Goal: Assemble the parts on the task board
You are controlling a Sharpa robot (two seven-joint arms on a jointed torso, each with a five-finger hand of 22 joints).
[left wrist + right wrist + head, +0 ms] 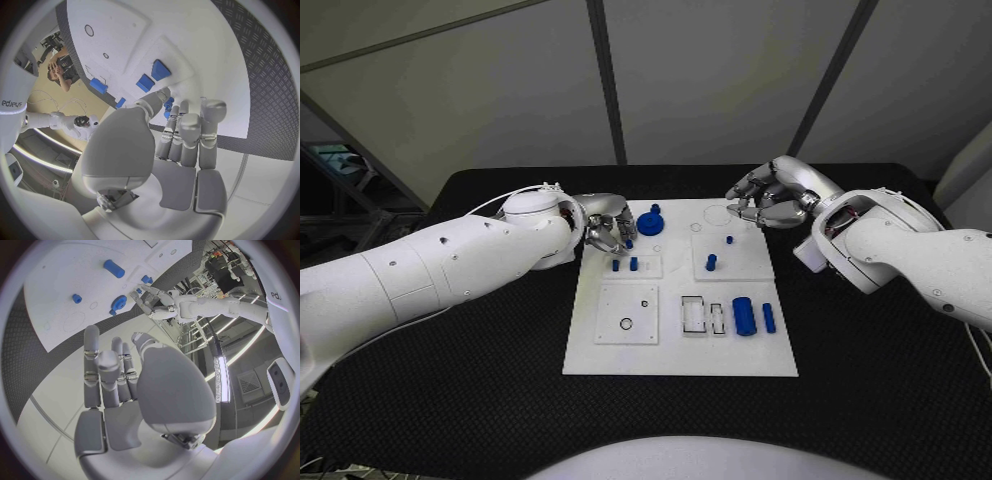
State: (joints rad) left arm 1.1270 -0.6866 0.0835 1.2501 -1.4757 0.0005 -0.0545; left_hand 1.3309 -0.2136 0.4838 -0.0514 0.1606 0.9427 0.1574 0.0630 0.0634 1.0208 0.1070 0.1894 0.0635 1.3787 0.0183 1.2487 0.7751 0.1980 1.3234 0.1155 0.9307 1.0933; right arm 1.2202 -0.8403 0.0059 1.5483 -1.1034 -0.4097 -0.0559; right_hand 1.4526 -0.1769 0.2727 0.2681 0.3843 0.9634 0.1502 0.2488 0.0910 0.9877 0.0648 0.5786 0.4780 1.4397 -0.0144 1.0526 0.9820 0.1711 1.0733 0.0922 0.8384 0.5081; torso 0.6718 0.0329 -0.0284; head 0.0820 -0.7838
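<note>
The white task board point(682, 300) lies in the middle of the black table. A blue gear point(651, 222) stands near its far left corner, with two short blue pegs point(625, 265) nearer me. My left hand point(607, 230) hovers just left of the gear, fingers loosely apart and holding nothing; whether its fingertips point(174, 111) touch the gear point(167, 102) I cannot tell. My right hand point(769, 200) hangs over the board's far right corner, fingers loosely bent and holding nothing. A blue peg point(711, 263) stands mid-board, and two blue cylinders point(744, 316) lie nearer the front right.
The board has a square inset plate point(627, 313) with a small ring at front left and rectangular slots point(694, 314) beside the cylinders. Black table point(473, 360) surrounds the board on all sides. Grey wall panels rise behind the table's far edge.
</note>
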